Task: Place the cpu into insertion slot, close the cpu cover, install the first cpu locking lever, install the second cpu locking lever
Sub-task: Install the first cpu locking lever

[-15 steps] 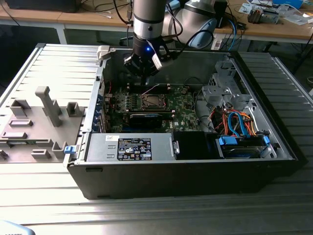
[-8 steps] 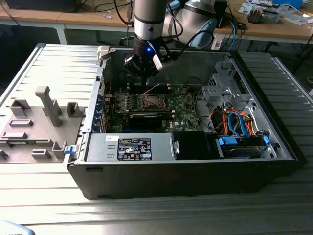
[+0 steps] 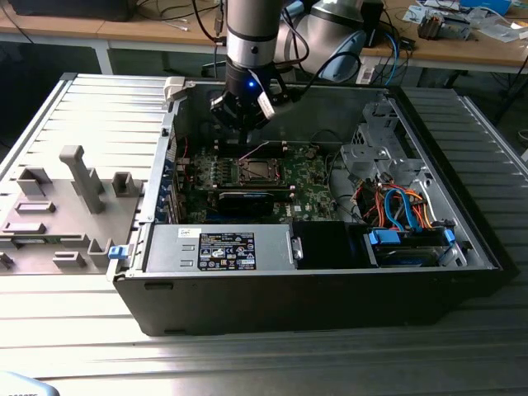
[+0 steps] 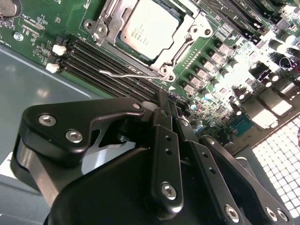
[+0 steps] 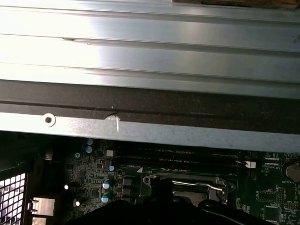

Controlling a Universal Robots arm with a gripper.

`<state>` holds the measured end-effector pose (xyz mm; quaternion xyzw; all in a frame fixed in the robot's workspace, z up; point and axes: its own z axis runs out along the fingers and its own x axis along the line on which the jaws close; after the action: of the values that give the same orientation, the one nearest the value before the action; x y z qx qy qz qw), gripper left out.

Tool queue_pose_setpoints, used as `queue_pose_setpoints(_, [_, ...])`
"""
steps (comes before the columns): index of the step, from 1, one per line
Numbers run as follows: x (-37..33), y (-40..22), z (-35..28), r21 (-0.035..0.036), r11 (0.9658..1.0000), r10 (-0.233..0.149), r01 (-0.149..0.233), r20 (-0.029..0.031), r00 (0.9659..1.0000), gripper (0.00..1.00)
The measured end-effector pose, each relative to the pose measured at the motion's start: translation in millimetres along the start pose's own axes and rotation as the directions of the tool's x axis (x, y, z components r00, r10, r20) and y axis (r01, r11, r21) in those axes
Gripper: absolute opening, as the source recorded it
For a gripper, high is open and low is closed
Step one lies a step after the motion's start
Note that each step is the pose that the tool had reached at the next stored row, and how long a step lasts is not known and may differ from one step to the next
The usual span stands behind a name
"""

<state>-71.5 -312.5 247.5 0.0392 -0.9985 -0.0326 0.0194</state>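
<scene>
With the cpu (image 4: 151,29) seated in the insertion slot (image 4: 117,44), its dull silver top shows through the window of the cpu cover (image 4: 190,26), which lies flat over the socket. A thin metal locking lever (image 4: 129,74) stands raised from a socket corner, slanting up over the row of memory slots (image 4: 108,63) at an angle to those slots. Its hooked end points away from the socket corner.

From the gripper (image 4: 166,105), the socket lies ahead and below, across the memory slots, on the green motherboard (image 4: 42,26). The black fingers (image 4: 161,119) are pressed together, closed with nothing between them, and their tips sit just above the lever side of the socket.

On the exterior view, the gripper (image 3: 245,115) hangs over the far part of the motherboard (image 3: 309,177), just beyond the socket (image 3: 260,172), inside the open computer case (image 3: 330,285). The lever is judged the nearest task part to the fingertips. Whether the other lever is already latched cannot be told.
</scene>
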Motion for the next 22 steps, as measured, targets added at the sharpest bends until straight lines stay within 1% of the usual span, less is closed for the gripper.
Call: queue_pose_setpoints(22, [-2.6,-0.4,2.9,0.0,1.0,0.0,0.0,0.0,1.0,0.11])
